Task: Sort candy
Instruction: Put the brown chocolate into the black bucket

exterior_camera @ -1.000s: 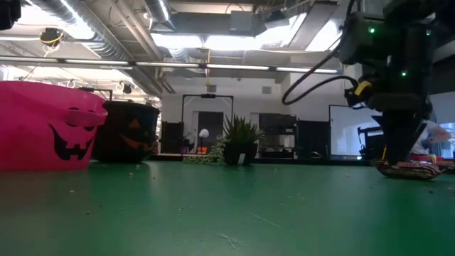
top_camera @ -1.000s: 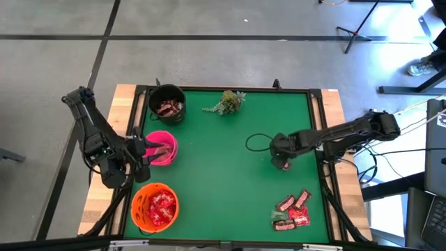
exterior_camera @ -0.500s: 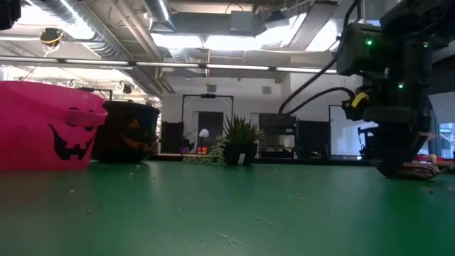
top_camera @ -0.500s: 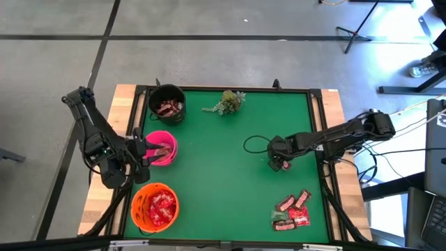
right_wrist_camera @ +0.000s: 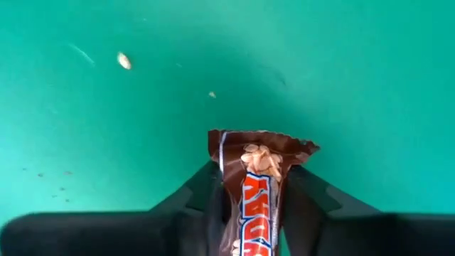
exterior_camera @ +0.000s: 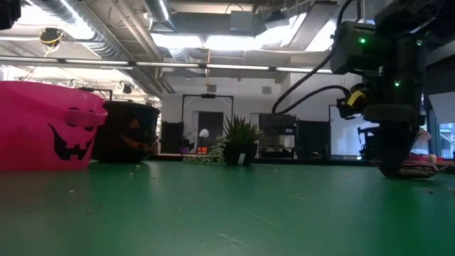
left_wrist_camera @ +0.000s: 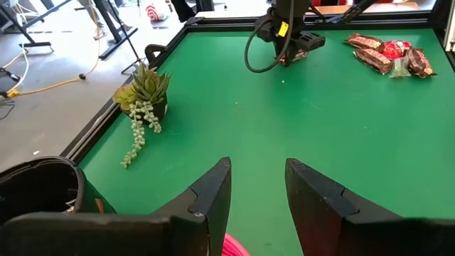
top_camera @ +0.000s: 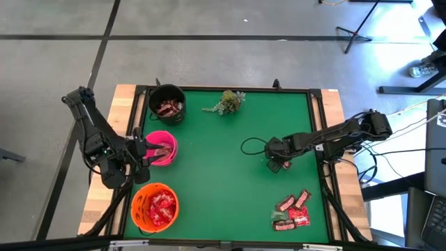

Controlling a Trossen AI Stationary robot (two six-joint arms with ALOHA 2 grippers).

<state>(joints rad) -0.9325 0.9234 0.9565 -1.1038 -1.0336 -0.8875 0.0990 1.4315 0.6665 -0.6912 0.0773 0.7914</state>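
Worktop (top_camera: 223, 181): green mat in a black frame; we place things on it by clock face as seen from above.
Right gripper (top_camera: 277, 164): low over the mat at about 3 o'clock of centre. In its wrist view the fingers (right_wrist_camera: 202, 195) are closed on a brown bar (right_wrist_camera: 257, 186), one on each side of the wrapper.
Left gripper (top_camera: 150, 151): waiting at the 9 o'clock edge, over the pink bowl (top_camera: 164, 148). Its fingers (left_wrist_camera: 210, 195) stand apart, with nothing between them.
Black bowl (top_camera: 167, 103): at 11 o'clock; we see a few brown bars inside.
Pink bowl, contents: a dark piece or two shows at the rim; we cannot tell more, as the gripper covers part of it.
Orange bowl (top_camera: 155, 206): at 8 o'clock, well filled with red packets.
Loose candy (top_camera: 292, 210): a small cluster at 5 o'clock, red packets and brown bars mixed, touching one another.
Sprig (top_camera: 226, 102): green, at 12 o'clock, not part of the sort.
Done, in our judgement: most of the sorting, since two bowls already hold their own kind.
Left, in our judgement: the held bar must reach the black bowl, and then the 5 o'clock cluster, a handful of pieces, must be cleared one by one.
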